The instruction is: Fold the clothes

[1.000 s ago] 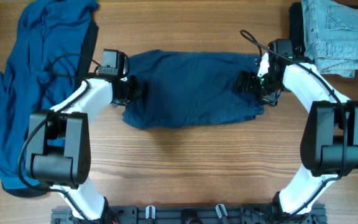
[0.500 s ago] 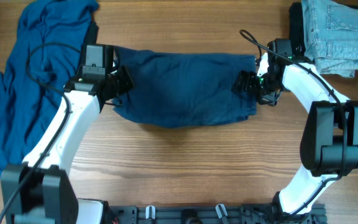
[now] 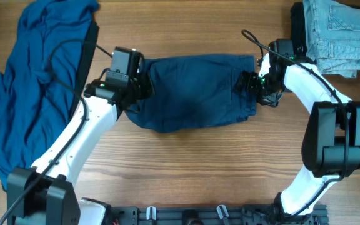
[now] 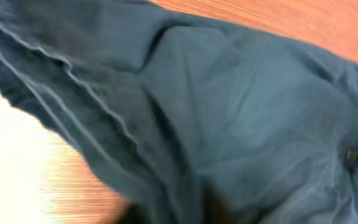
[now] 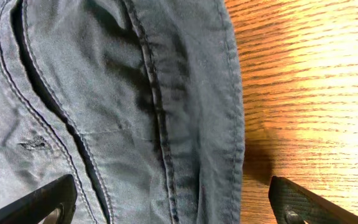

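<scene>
Now, dark navy piece (image 3: pixel 199 90): middle of the bench (image 3: pixel 186 162), long way runs left to right.
Left hand (image 3: pixel 144 87): at its left end; nearly closed.
Right hand (image 3: pixel 247 83): wide open over its right end.

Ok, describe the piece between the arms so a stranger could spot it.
On the wooden table, look centre, between the left arm and right arm. The dark navy piece lies there, roughly rectangular. It is darker than the mid-blue heap far left and pale jeans top right.
</scene>
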`<act>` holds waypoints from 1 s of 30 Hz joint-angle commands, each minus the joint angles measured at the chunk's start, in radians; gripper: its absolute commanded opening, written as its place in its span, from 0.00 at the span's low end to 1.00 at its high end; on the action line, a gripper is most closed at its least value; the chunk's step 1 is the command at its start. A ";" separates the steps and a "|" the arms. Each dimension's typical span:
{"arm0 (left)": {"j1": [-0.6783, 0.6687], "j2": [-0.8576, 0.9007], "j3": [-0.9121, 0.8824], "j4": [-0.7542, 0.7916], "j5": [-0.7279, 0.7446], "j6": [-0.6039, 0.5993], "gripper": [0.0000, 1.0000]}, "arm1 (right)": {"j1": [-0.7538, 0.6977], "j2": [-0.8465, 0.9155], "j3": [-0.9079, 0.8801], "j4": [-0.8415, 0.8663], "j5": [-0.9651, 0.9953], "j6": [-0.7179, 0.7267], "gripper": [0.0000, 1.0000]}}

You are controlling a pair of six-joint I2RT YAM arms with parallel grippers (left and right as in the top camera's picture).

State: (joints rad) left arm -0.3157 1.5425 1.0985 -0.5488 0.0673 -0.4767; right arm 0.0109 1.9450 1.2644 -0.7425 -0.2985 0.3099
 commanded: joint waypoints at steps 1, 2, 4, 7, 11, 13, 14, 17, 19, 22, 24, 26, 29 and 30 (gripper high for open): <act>-0.004 -0.015 -0.004 0.005 -0.034 -0.003 0.72 | 0.006 0.015 -0.010 0.002 -0.010 0.007 1.00; 0.002 -0.015 -0.004 0.005 -0.048 -0.003 0.80 | 0.006 0.015 -0.010 0.001 -0.010 0.007 1.00; 0.020 -0.015 -0.004 -0.002 -0.072 -0.016 0.93 | 0.006 0.015 -0.010 -0.003 -0.010 0.006 1.00; 0.095 -0.015 -0.004 -0.036 -0.091 -0.076 1.00 | 0.006 0.015 -0.010 -0.008 -0.010 0.004 1.00; 0.198 -0.022 -0.004 -0.098 -0.055 -0.119 1.00 | 0.006 0.015 -0.010 -0.008 -0.010 0.004 1.00; 0.222 -0.042 -0.004 -0.107 -0.031 -0.119 1.00 | 0.006 0.015 -0.010 -0.003 -0.010 0.006 1.00; 0.223 -0.057 -0.004 -0.107 -0.031 -0.119 0.99 | 0.006 0.015 -0.010 -0.002 -0.011 0.006 1.00; 0.215 -0.129 -0.004 -0.090 -0.031 -0.104 1.00 | 0.006 0.015 -0.010 0.000 -0.010 0.003 1.00; 0.215 -0.171 -0.004 -0.080 -0.031 -0.104 1.00 | 0.007 0.015 -0.014 0.014 -0.019 0.004 0.99; 0.215 -0.179 -0.004 -0.097 -0.031 -0.104 1.00 | 0.024 0.015 -0.047 0.052 -0.059 0.005 1.00; 0.215 -0.171 -0.004 -0.104 -0.031 -0.104 1.00 | 0.044 0.015 -0.092 0.095 -0.095 0.008 0.99; 0.215 -0.170 -0.004 -0.103 -0.031 -0.105 1.00 | 0.059 0.015 -0.130 0.138 -0.130 0.008 0.99; 0.215 -0.170 -0.004 -0.103 -0.031 -0.105 1.00 | 0.072 0.015 -0.185 0.208 -0.175 0.039 0.93; 0.215 -0.170 -0.004 -0.104 -0.031 -0.105 1.00 | 0.074 0.015 -0.195 0.219 -0.174 0.045 0.80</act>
State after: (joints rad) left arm -0.0978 1.3705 1.0985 -0.6521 0.0273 -0.5789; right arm 0.0624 1.9099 1.1465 -0.5358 -0.4107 0.3199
